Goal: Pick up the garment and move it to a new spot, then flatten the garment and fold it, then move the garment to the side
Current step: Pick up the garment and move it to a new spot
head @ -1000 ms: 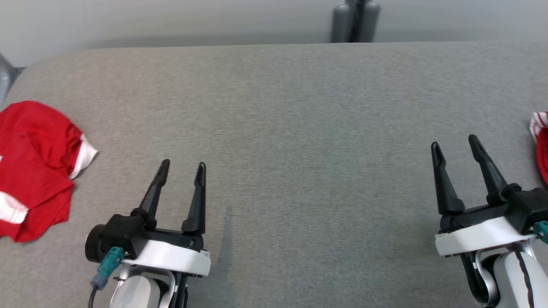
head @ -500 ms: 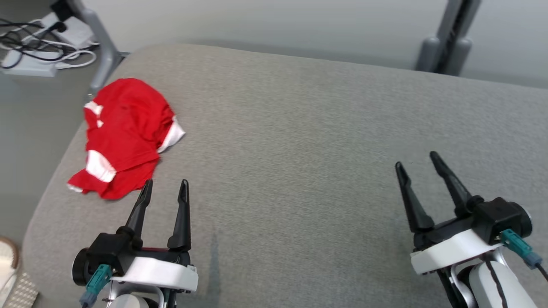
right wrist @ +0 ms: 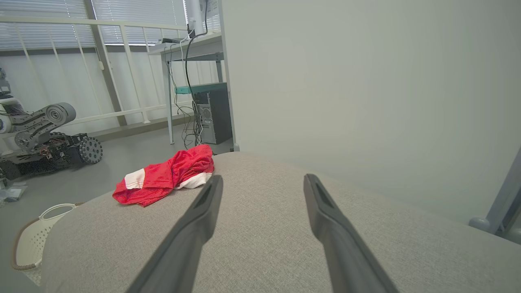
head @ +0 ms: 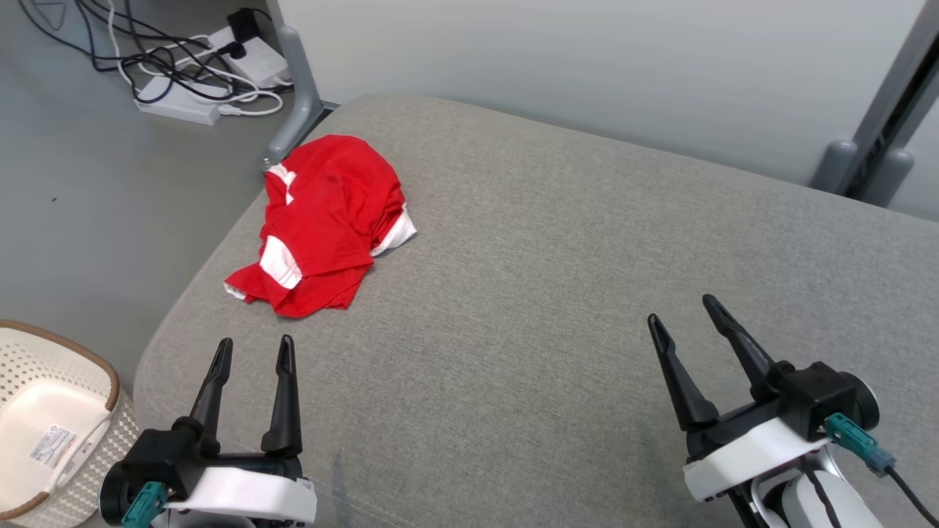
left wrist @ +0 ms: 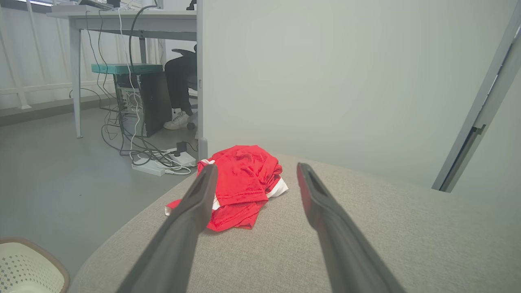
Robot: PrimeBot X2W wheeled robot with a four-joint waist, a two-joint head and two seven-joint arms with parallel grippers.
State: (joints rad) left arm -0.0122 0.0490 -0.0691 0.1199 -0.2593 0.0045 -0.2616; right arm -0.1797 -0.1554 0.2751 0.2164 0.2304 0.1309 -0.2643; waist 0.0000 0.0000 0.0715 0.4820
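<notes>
1. Crumpled red fabric garment with white patches (head: pixel 323 227) heaped on the grey woven-fabric counter with rounded corners (head: pixel 550 242), at its far left corner, close to the left edge.
2. Long axis running from the near-left edge toward the far corner in the head view. Flatter, thinner end toward the robot, bulkier mound at the far end.
3. Folded in on itself, so collar, hem, front and back cannot be told apart. White showing only as scattered patches.
4. Left hand (head: pixel 254 342) over the counter's near left part, long dark fingers spread wide with nothing between them. Aimed toward the garment (left wrist: pixel 240 183) in the left wrist view but short of it.
5. Right hand (head: pixel 681 309) at the near right, fingers likewise spread and empty, well apart from the garment (right wrist: pixel 163 179).
6. Broad bare stretch of counter between both hands and to the garment's right. Right end cut off by the frame.
7. Beyond the left edge: grey floor, a white perforated basket with a brown rim (head: pixel 125 433) partly cut off, and white power strips with tangled black cables (head: pixel 198 81) near the far corner.
</notes>
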